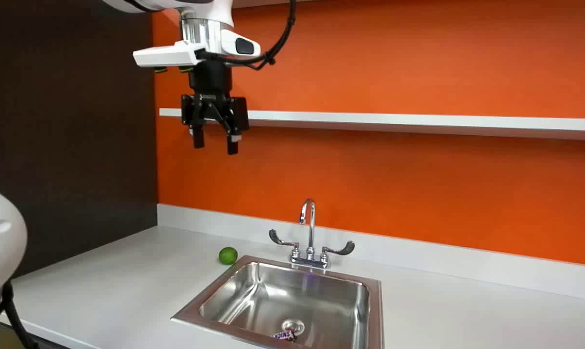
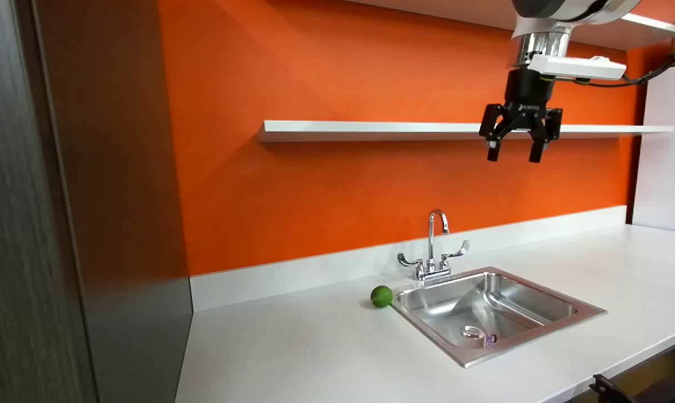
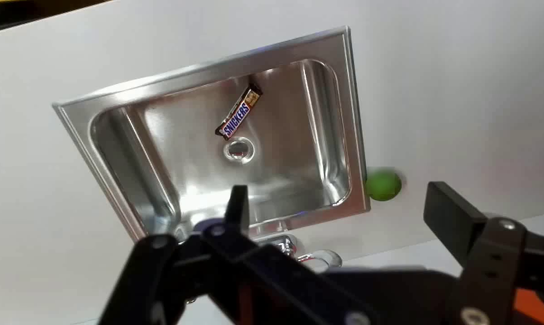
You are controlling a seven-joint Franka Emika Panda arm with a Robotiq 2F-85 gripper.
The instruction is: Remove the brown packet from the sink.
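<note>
Pointing black 2-finger gripper [image 2: 514, 155] down, approx. vert., spread wide, well abv level of rect. stainless-steel sink [image 3: 209, 76]. Hanging it from white jointed arm [image 1: 220, 12], higher still rel. to sink. Per wrist view, can see oblong dark-brown packet [image 3: 239, 113], w/ SNICKERS lettering up, lying aslant on sink floor, just beside round drain [image 3: 239, 150]. Also see round green ball [image 3: 383, 185] just beside sink rim, on white counter [image 2: 287, 336], & chrome two-handled faucet [image 1: 311, 242] at sink edge.

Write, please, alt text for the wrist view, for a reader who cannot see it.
A brown Snickers packet lies in a steel sink, near its round drain. At the bottom, the open, empty gripper partly hides the faucet; a green ball sits on the white counter beside the sink.
</note>
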